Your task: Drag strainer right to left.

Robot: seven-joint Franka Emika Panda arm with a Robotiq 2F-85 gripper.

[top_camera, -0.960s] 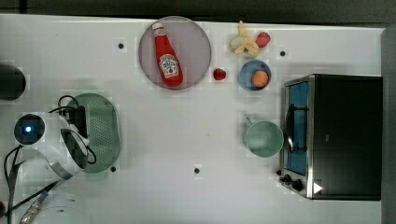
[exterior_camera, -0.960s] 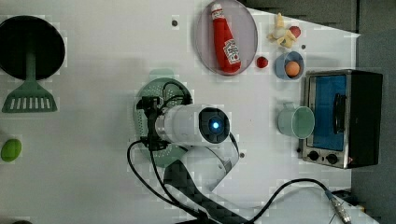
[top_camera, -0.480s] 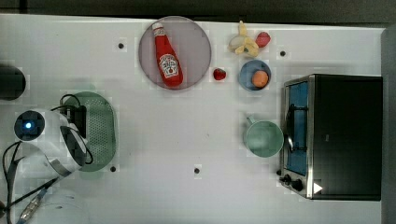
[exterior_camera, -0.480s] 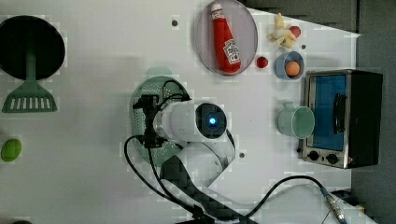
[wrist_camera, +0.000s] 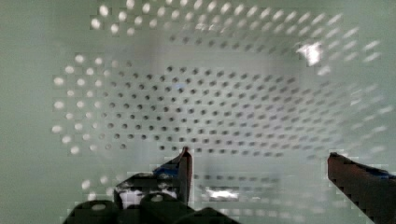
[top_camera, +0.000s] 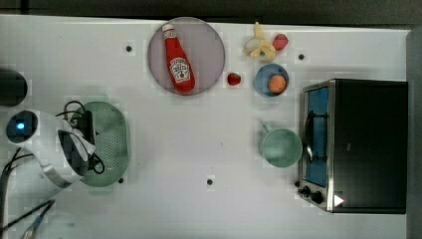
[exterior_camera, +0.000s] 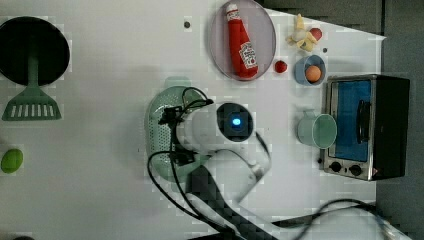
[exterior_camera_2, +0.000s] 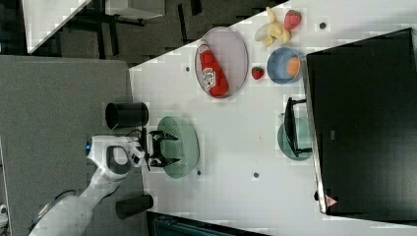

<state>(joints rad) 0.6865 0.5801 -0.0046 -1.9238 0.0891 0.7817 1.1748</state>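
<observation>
- Strainer (top_camera: 110, 142) sits at the top view's left end of the white table (top_camera: 209, 144), well apart from the mug (top_camera: 281, 147) and toaster oven (top_camera: 356, 144) on the top view's right. I judge the drag basically done from that placement.
- Gripper (exterior_camera_2: 167, 147) hangs over the strainer's near side with its 2 fingers (wrist_camera: 184, 170) spread wide, nothing between them. Wrist view has the dotted bottom straight ahead.
- I can't tell if a fingertip touches the plastic. The spread looks like a let-go, so the strainer rests on its own.
- Arm body covers the strainer's left half in the top view, cables draped over the rim.
- Ketchup bottle (top_camera: 179, 59) lies on a grey plate (top_camera: 211, 55), off the strainer's line across the table.
- Strawberry (top_camera: 234, 78), blue bowl (top_camera: 263, 79) with an orange ball, and banana (top_camera: 260, 47) are grouped further right in the top view.
- Next I'd lift straight up so no finger catches the rim and shifts it.
</observation>
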